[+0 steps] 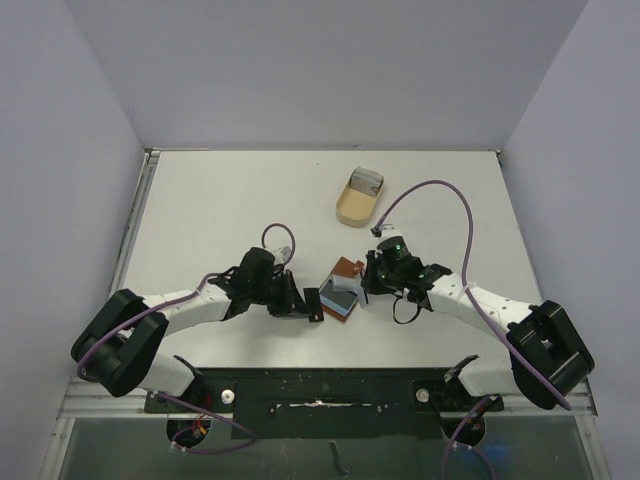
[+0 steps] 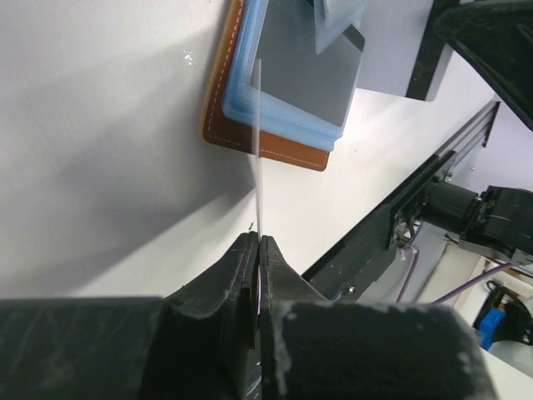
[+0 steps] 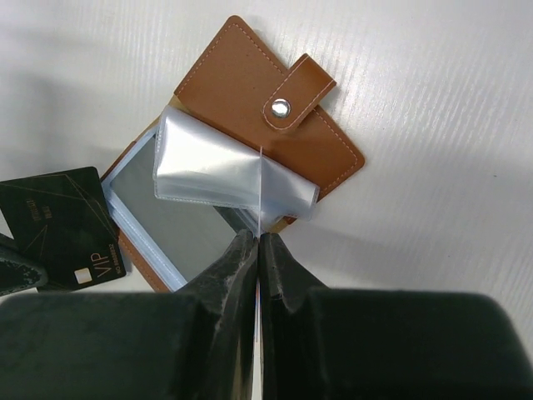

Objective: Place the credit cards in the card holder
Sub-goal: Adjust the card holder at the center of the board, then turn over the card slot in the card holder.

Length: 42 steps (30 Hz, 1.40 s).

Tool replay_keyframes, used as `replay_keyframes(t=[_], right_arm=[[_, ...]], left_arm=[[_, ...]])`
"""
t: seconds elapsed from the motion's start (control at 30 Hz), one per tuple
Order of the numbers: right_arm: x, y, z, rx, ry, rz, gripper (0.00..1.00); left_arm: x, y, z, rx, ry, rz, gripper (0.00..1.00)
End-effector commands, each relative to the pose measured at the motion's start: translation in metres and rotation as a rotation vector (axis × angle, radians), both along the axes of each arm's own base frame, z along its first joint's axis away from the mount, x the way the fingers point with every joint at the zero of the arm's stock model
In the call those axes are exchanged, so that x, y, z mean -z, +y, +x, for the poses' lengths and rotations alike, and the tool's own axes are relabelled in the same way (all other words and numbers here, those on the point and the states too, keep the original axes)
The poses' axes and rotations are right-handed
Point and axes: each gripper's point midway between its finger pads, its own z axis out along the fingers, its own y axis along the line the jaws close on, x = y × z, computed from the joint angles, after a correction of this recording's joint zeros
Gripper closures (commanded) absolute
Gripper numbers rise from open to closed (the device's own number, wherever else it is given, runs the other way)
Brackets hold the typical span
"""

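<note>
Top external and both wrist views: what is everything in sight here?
card holder: one, reddish-brown, open, mid-table.
clear sleeves: a stack, transparent, blue-edged, inside the card holder.
black card: one, black, beside the card holder.
tray: one, tan, far side of table.
grey item: one, grey, inside the tray.
table: one, white.
left tool: one, black, shut on the black card.
right tool: one, black, shut on a grey card.

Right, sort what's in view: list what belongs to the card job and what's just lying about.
Job: card holder, open; dark card in the left gripper; right gripper pinching a grey card.
Lying about: tan tray; grey thing in it, too small to identify.
</note>
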Motion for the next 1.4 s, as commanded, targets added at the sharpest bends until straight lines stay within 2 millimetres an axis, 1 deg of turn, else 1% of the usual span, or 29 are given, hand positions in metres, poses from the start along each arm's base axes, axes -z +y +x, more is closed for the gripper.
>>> replay_keyframes(t=[0.0, 0.13, 0.27, 0.4, 0.57, 0.7, 0.8, 0.93, 1.0, 1.13, 1.37], right_arm=[[-0.014, 0.014, 0.014, 0.003, -0.029, 0.064, 1.0], [-0.013, 0.015, 0.012, 0.01, -0.023, 0.076, 1.0], [-0.01, 0.014, 0.009, 0.015, -0.015, 0.08, 1.0], [-0.006, 0.014, 0.007, 0.02, -0.005, 0.085, 1.0], [-0.006, 0.014, 0.007, 0.021, -0.001, 0.087, 1.0], [-0.007, 0.014, 0.007, 0.021, -0.003, 0.086, 1.0], [-0.006, 0.013, 0.006, 0.021, 0.001, 0.085, 1.0], [-0.005, 0.013, 0.004, 0.026, 0.003, 0.091, 1.0], [-0.005, 0.012, 0.004, 0.028, 0.004, 0.093, 1.0], [-0.007, 0.013, 0.004, 0.026, 0.003, 0.096, 1.0], [-0.01, 0.012, 0.003, 0.03, -0.002, 0.098, 1.0]], left_arm=[[-0.019, -0.015, 0.003, 0.001, -0.015, -0.137, 1.0], [-0.019, -0.016, 0.002, -0.035, 0.02, -0.165, 1.0], [-0.013, -0.012, 0.002, -0.078, 0.056, -0.142, 1.0], [-0.012, -0.011, 0.003, -0.124, 0.096, -0.139, 1.0], [-0.02, -0.01, 0.008, -0.209, 0.117, -0.172, 1.0], [-0.032, -0.009, 0.011, -0.265, 0.111, -0.214, 1.0], [-0.038, -0.007, 0.013, -0.289, 0.095, -0.228, 1.0], [-0.04, -0.009, 0.013, -0.279, 0.084, -0.264, 1.0], [-0.039, -0.01, 0.013, -0.275, 0.087, -0.271, 1.0], [-0.03, -0.009, 0.013, -0.294, 0.114, -0.25, 1.0], [-0.025, -0.009, 0.013, -0.309, 0.132, -0.25, 1.0]])
